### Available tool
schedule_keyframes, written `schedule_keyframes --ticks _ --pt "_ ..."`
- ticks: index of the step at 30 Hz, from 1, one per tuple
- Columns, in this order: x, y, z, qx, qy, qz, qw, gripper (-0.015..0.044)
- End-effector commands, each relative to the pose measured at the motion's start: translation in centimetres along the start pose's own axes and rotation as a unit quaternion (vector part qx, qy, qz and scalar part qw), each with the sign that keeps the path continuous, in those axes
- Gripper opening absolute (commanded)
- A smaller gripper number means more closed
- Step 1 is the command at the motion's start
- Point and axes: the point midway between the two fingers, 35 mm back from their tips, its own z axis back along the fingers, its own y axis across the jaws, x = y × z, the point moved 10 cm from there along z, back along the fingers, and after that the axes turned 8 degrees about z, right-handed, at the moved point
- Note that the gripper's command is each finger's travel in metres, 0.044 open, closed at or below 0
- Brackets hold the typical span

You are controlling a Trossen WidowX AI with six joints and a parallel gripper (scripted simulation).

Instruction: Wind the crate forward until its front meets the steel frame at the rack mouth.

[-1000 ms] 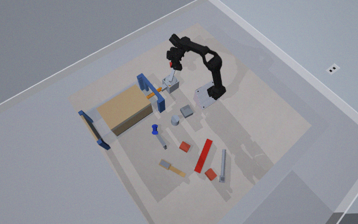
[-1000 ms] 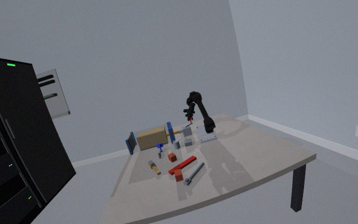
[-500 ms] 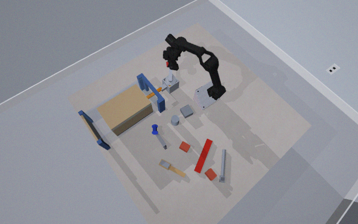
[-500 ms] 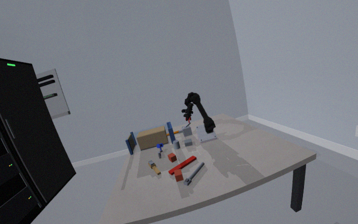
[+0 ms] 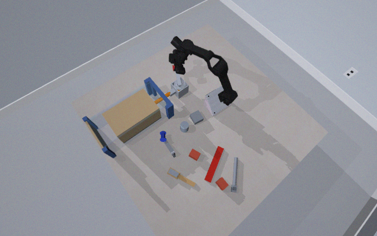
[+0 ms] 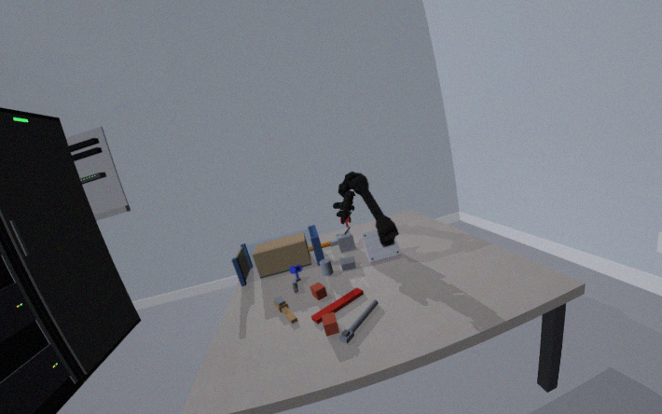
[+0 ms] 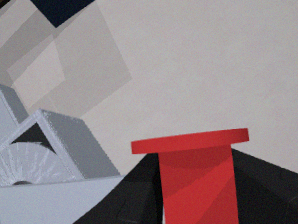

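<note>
Tan box-shaped crate (image 5: 133, 112) (image 6: 282, 255): flat behind blue steel frame (image 5: 160, 93) (image 6: 318, 244), apart from it.
Black gripper (image 5: 179, 70) (image 6: 344, 216) (image 7: 185, 159): clamped on red flanged handle grip (image 5: 173, 67) (image 6: 348, 220) (image 7: 197, 185), beside grey boxy winch (image 5: 181, 91) (image 6: 345, 242) (image 7: 87, 145).
Writing: none legible.
Bench: pale, matte, shadowed.
Room: blue-grey walls, black equipment cabinet (image 6: 30, 205).

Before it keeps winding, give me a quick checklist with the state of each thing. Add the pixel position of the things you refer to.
1. Gripper (image 5: 180, 72) (image 7: 185, 159) shut on the red knob (image 5: 173, 67) (image 7: 197, 175): ok.
2. Crank arm (image 5: 178, 78) reaching the winch (image 5: 181, 90) (image 6: 346, 242) (image 7: 90, 145): ok.
3. Crate (image 5: 131, 111) (image 6: 282, 255) sitting flat: looks ok.
4. Orange strap (image 5: 163, 98) (image 6: 320, 246) running from crate to winch: ok.
5. Crate front against the blue frame (image 5: 171, 109) (image 6: 317, 241): cannot tell for sure.
6. Key fully down in the winch hole: cannot tell.
</note>
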Motion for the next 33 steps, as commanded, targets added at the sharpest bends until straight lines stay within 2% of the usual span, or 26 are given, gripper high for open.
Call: schedule_keyframes --ticks 1,33 --pt "1.4 0.3 -0.7 0.002 -0.008 0.012 1.000 0.0000" --pt "5.0 1.8 -2.2 0.004 -0.009 0.013 1.000 0.0000"
